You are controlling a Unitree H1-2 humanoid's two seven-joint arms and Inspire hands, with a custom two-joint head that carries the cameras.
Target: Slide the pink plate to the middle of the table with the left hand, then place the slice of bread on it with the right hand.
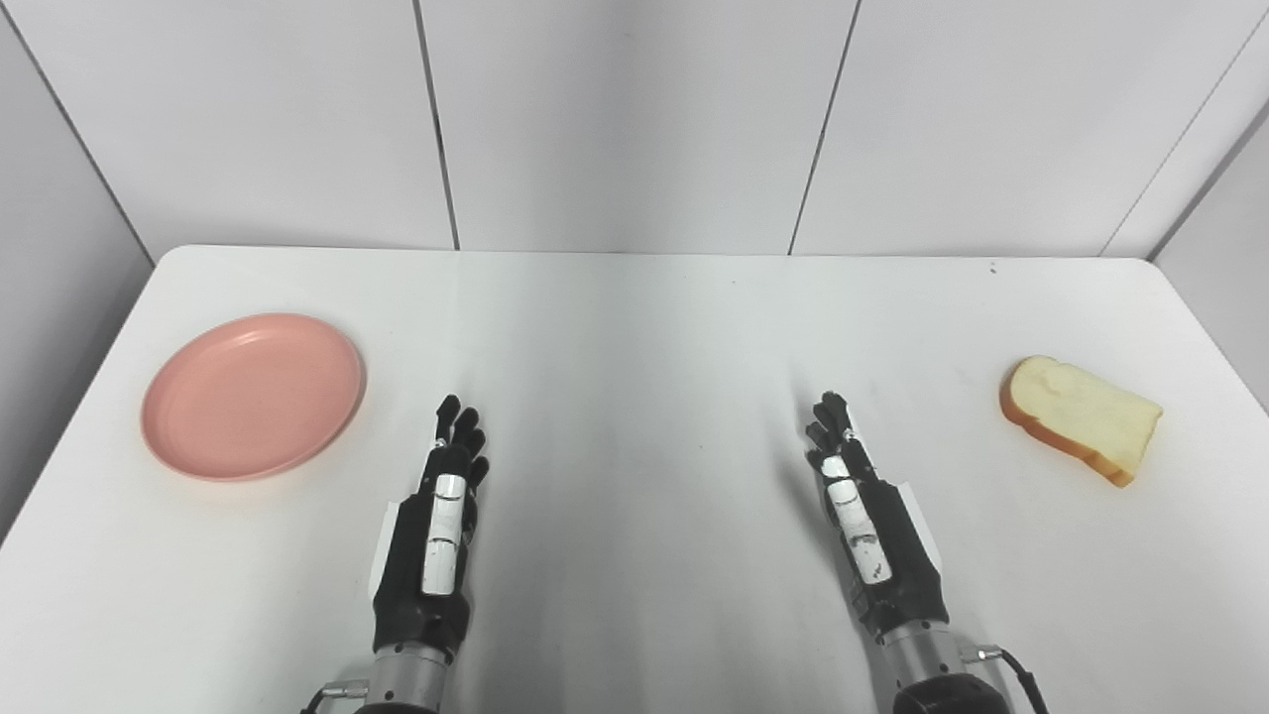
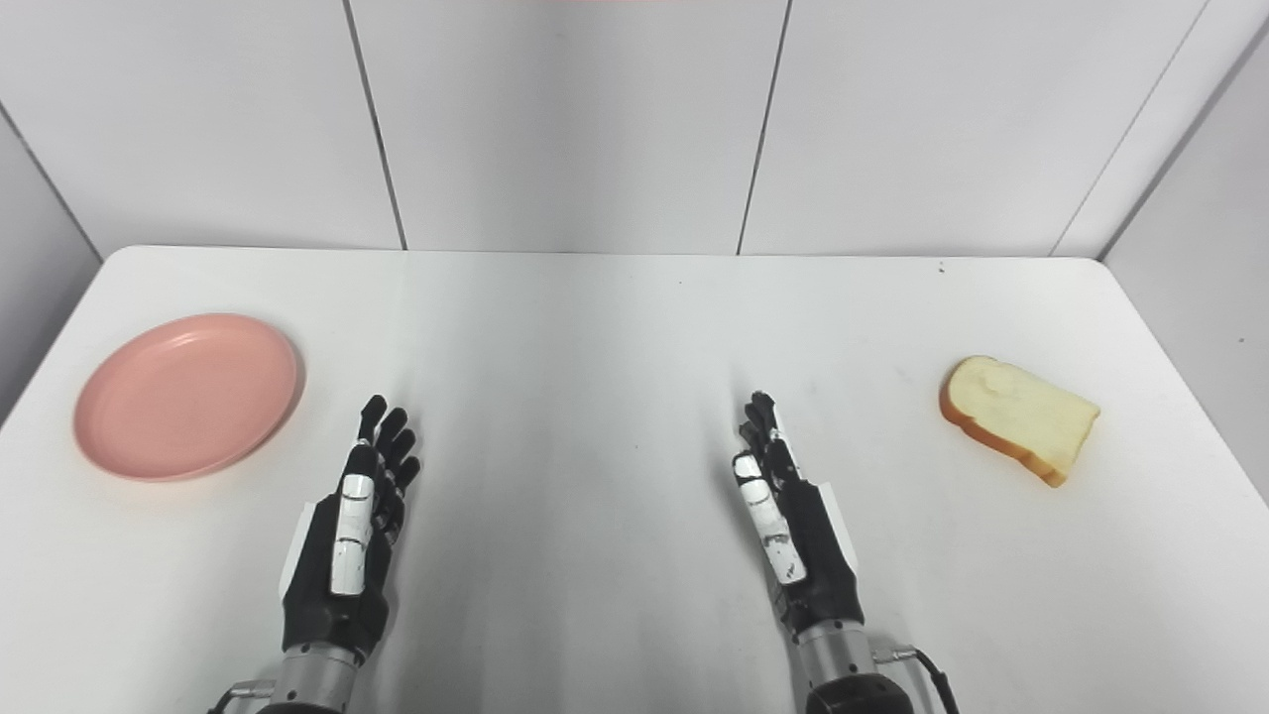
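A round pink plate [image 1: 253, 395] lies empty on the left side of the white table [image 1: 634, 327]. A slice of bread [image 1: 1081, 417] with a brown crust lies flat near the table's right edge. My left hand [image 1: 441, 516] rests over the near middle-left of the table, fingers stretched forward, open and holding nothing, a short way right of the plate. My right hand [image 1: 867, 516] is over the near middle-right, also open and holding nothing, well left of the bread. Neither hand touches the plate or the bread.
Grey panelled walls [image 1: 634, 119] close in the table at the back and on both sides. The table's rounded far corners show at left and right. A small dark speck [image 1: 992, 267] marks the far right of the tabletop.
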